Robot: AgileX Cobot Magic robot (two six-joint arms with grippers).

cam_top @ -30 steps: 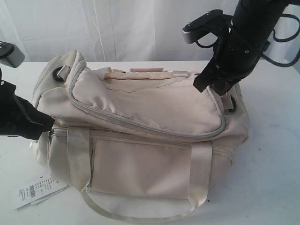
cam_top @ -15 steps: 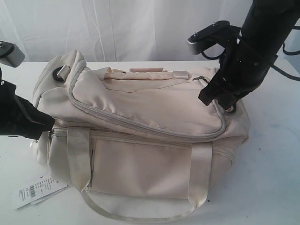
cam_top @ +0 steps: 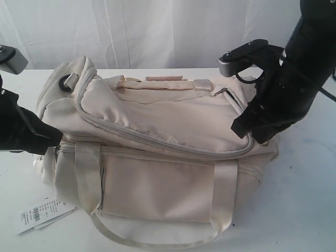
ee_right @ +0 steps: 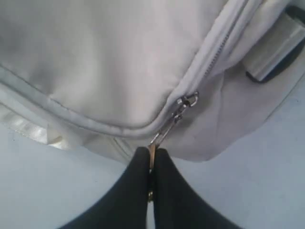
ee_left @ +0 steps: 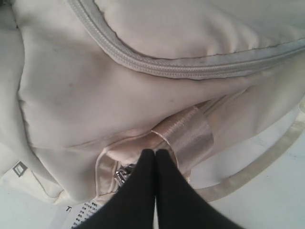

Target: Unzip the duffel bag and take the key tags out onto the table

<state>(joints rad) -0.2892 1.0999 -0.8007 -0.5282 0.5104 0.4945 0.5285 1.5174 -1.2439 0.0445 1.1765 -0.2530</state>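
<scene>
Right wrist view: my right claw (ee_right: 151,152) is closed on the metal zipper pull (ee_right: 166,130) at the right front corner of the duffel bag (ee_right: 95,57), which lies on the table (ee_right: 271,157). One second ago the claw was further back along the bag's right side. My left claw (ee_left: 155,155) is closed too, its tips at the bag's left end, just beside a strap handle (ee_left: 188,133).

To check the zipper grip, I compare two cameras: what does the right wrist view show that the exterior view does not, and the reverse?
Only the right wrist view: the right gripper shut on the zipper pull, and the slider. Only the exterior view: the left gripper at the opposite end, and the barcode tag. Both: the duffel bag, its grey zipper trim, the table.
</scene>
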